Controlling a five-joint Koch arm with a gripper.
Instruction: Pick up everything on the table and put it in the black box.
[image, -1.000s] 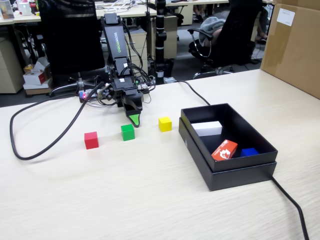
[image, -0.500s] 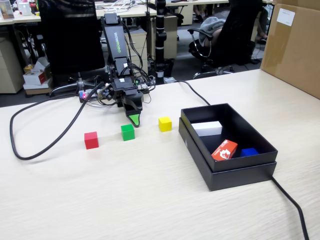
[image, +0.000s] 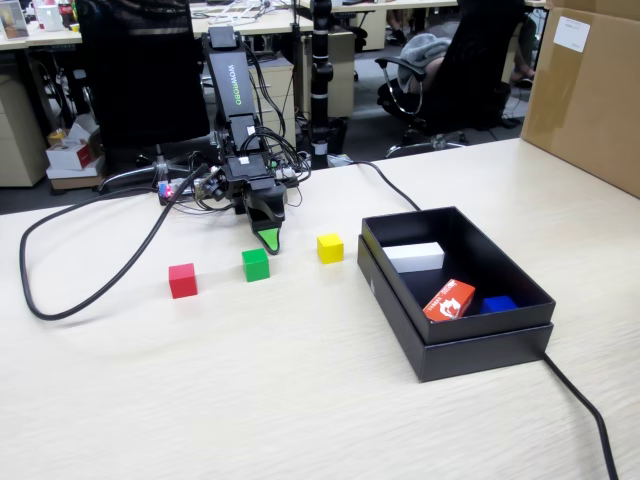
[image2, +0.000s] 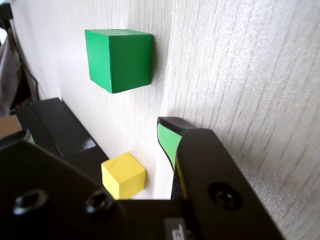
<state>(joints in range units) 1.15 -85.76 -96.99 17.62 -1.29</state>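
the gripper (image: 268, 240) is seen in the fixed view pointing down at the table (image: 300, 400), its green-padded tip hanging just behind the green cube (image: 255, 264) and apart from it; only one tip is shown in that view, but the wrist view shows both jaws, apart, and nothing is seen held. in the wrist view, which lies on its side, the gripper (image2: 167, 137) is seen as two green-edged black fingers, one at the centre over the wood grain and one at the left edge, with the green cube (image2: 119, 60) ahead of it, clear of the tips, and the yellow cube (image2: 123, 175) to one side, next to the dark wall of the black box (image2: 60, 135). taking the green cube as the landmark in the fixed view, the red cube (image: 182, 280) is found to its left and a little nearer the camera, and the yellow cube (image: 330, 248) to its right and slightly farther back; all three rest on the table, none in the box. the black box (image: 470, 345) lies farther right of the green cube, beyond the yellow one, and holds a white block (image: 414, 257), an orange-red carton (image: 449, 300) and a blue piece (image: 498, 303). a black cable (image: 90, 290) loops on the table to the left of the green cube, past the red one.
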